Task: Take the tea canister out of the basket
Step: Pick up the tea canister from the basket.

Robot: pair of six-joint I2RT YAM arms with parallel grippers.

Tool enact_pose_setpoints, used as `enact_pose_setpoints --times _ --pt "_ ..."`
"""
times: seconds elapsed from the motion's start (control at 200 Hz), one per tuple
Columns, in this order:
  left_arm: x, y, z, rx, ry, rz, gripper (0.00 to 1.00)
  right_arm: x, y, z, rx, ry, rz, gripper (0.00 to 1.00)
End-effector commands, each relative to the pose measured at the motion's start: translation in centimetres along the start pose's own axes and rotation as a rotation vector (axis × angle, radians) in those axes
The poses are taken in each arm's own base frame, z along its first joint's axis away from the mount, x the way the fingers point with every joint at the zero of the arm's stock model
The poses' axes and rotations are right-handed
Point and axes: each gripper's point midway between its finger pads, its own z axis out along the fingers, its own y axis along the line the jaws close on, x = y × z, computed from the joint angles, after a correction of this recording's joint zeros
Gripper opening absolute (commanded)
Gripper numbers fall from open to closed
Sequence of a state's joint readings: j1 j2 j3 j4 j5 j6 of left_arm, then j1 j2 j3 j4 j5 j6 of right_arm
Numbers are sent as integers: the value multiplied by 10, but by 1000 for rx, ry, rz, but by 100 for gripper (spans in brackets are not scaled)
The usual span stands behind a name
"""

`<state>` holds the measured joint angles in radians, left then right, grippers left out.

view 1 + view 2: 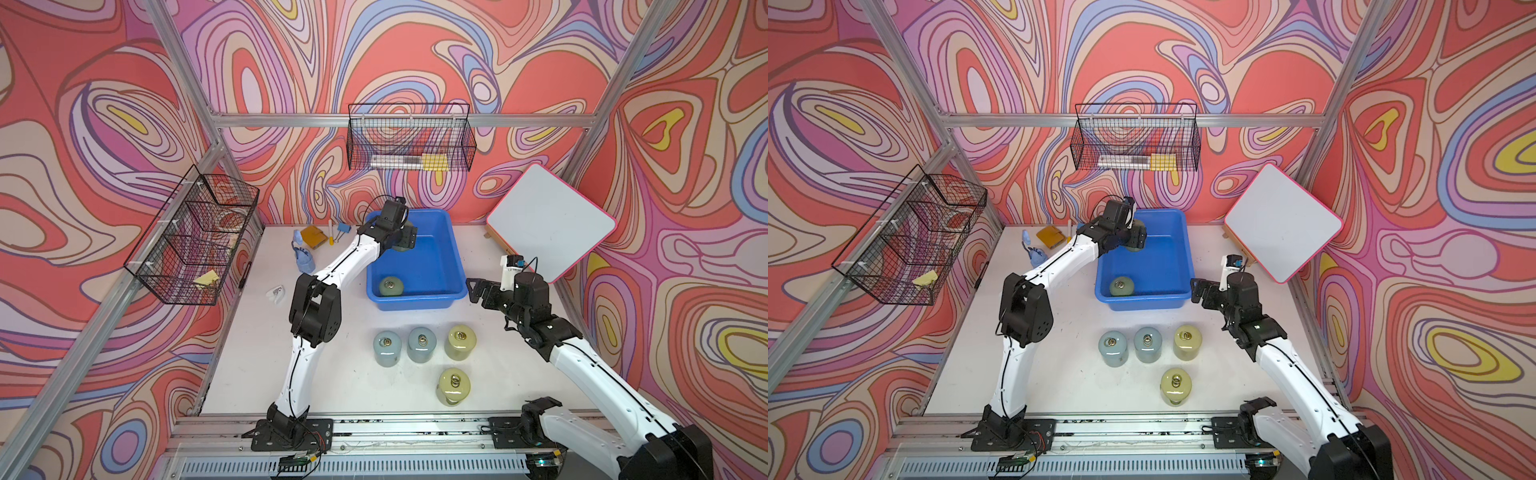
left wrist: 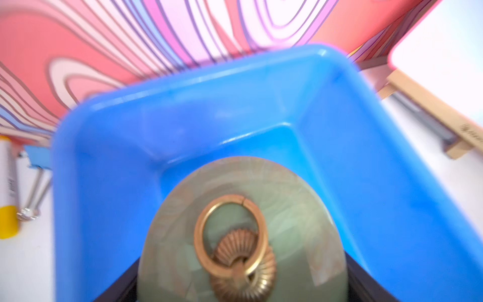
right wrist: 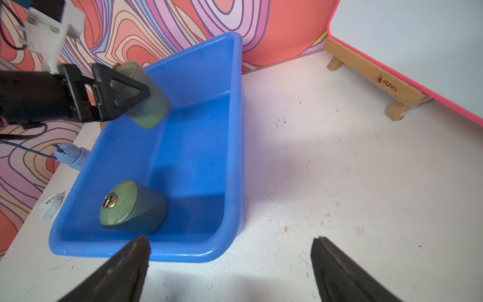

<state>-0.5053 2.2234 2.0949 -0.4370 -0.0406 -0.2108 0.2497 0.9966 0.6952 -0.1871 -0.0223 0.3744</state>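
Note:
The bright-blue basket (image 1: 455, 253) (image 1: 1185, 257) (image 2: 235, 86) (image 3: 198, 146) stands at the back middle of the table. My left gripper (image 1: 401, 239) (image 1: 1136, 237) (image 2: 243, 274) (image 3: 130, 91) is shut on a green tea canister (image 1: 402, 248) (image 1: 1136, 248) (image 2: 300, 209) (image 3: 151, 109) with a brass ring on its lid. The canister hangs tilted over the basket's far left end. A second green canister (image 1: 390, 286) (image 1: 1122, 286) (image 3: 130, 206) stands upright in the near left corner. My right gripper (image 1: 473, 291) (image 1: 1198, 293) (image 3: 231, 244) is open and holds nothing, just outside the basket's near right corner.
Several canisters stand upright in front of the basket: two grey-blue (image 1: 387, 348) (image 1: 422, 345), two yellow-green (image 1: 461, 343) (image 1: 454, 386). A whiteboard (image 1: 548, 224) leans at the back right. A yellow notebook (image 1: 313, 237) and small items lie left of the basket. Black wire baskets (image 1: 409, 141) (image 1: 195, 237) hang on the walls.

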Motion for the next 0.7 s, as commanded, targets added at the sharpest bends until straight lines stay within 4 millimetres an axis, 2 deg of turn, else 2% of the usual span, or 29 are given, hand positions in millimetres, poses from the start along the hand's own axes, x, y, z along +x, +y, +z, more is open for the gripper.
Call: enact_pose_setpoints --times 0.0,0.185,0.35,0.496,0.696 --pt "-57 -13 -57 10 -145 33 47 0 -3 2 11 -5 -3 98" --pt "-60 -26 -96 10 -141 73 47 -1 1 2 -12 -2 -2 98" --pt "-53 -38 -133 17 -143 102 47 -1 11 0 -63 7 -8 98" --pt "-38 -43 -166 19 -140 112 47 -2 29 -1 -159 25 -18 98" --pt "-2 -42 -204 42 -124 93 45 -1 45 0 -235 78 -15 98"
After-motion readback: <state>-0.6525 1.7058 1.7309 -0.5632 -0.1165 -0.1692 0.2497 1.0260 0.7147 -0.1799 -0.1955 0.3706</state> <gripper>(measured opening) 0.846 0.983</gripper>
